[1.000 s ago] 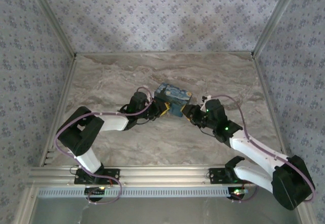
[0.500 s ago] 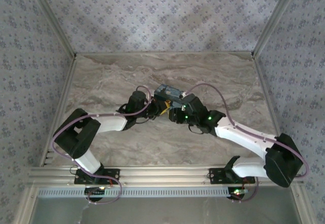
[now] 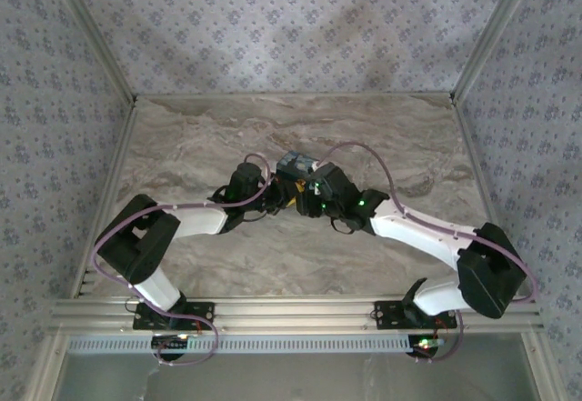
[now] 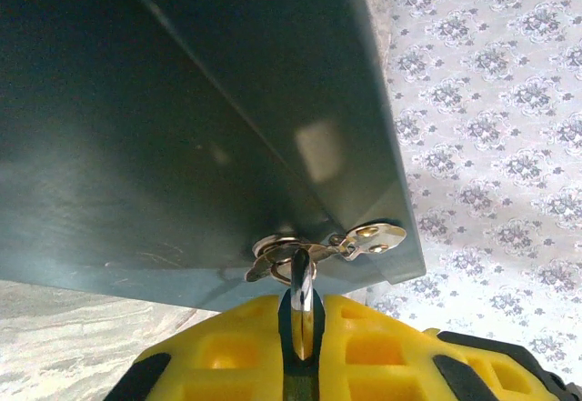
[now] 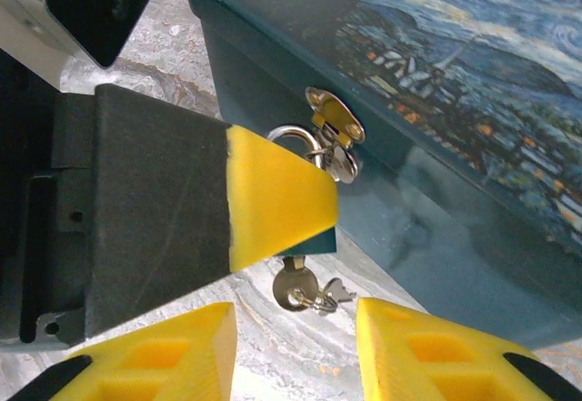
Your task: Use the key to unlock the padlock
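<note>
— What has changed, for the list?
— Item: right gripper (image 5: 293, 333), moved. A second ago it stood to the right of the tin (image 5: 455, 74). Now it sits at centre frame in the overhead view, nose to nose with the left gripper (image 3: 280, 197). Its fingers are apart with nothing between them.
— Meaning?
— An approach on the key, I'd judge. The turning has not begun.
— Task pieces?
— Item: padlock (image 4: 304, 305), small, metal. Its shackle passes through the hasp (image 5: 335, 115) on the tin's front wall, and the left gripper is clamped on it edge-on.
— Item: key (image 5: 293, 287), hanging under the lock at lower centre of the right wrist view, just above the open fingers. It looks seated in the lock, though the keyhole is hidden.
— Obstacles?
— Item: left finger's yellow tip (image 5: 273, 201), covering the lock body directly above the key.
— Item: second key (image 5: 335, 292) on the ring (image 5: 314, 301), just beside the first.
— Item: the tin's wall, close behind. There is little room.
</note>
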`<state>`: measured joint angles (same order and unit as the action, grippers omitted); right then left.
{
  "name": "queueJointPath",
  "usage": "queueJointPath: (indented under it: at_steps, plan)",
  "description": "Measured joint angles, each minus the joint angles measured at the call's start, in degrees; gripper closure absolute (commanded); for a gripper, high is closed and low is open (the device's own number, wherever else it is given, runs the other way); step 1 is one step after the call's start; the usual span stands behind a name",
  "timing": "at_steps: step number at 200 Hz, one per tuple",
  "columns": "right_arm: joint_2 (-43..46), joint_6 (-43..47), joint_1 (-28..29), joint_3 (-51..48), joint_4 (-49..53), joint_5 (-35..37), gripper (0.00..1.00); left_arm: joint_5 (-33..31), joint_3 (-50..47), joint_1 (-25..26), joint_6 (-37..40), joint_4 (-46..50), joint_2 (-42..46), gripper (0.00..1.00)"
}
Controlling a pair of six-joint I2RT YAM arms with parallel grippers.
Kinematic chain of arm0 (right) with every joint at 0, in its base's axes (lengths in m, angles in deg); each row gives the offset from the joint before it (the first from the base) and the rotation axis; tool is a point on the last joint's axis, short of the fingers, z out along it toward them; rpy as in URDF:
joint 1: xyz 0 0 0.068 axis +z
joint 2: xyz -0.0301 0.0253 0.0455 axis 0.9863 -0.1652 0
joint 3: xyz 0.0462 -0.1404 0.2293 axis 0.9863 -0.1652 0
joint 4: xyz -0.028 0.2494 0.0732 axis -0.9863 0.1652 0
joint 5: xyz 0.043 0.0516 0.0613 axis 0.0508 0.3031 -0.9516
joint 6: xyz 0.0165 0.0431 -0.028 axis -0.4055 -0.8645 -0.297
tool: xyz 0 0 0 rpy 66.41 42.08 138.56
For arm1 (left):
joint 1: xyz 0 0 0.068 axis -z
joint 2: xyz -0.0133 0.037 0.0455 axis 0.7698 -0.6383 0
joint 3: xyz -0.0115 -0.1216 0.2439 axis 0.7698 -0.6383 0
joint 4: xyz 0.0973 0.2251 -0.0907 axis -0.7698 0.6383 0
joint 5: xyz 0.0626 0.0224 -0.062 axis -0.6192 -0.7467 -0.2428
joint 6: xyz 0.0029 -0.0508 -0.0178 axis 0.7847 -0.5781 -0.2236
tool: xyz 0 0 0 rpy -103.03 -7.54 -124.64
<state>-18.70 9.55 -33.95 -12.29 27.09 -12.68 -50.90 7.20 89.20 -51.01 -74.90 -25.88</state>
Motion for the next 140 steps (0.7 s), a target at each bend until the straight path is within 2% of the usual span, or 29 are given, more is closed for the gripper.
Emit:
queueJointPath:
  at_steps: [54, 76, 140]
  plan:
    - [-2.8, 2.3, 0.4, 2.2, 1.6, 0.6, 0.57, -0.3, 0.0, -0.4, 0.0, 2.0, 0.0, 1.0]
    - [-3.5, 3.0, 0.9, 3.0, 2.3, 1.7, 0.6, -0.3, 0.0, -0.6, 0.0, 2.7, 0.0, 1.0]
    - [-3.0, 3.1, 3.3, 2.6, 2.3, 4.1, 0.59, -0.2, 0.0, -0.6, 0.0, 2.8, 0.0, 1.0]
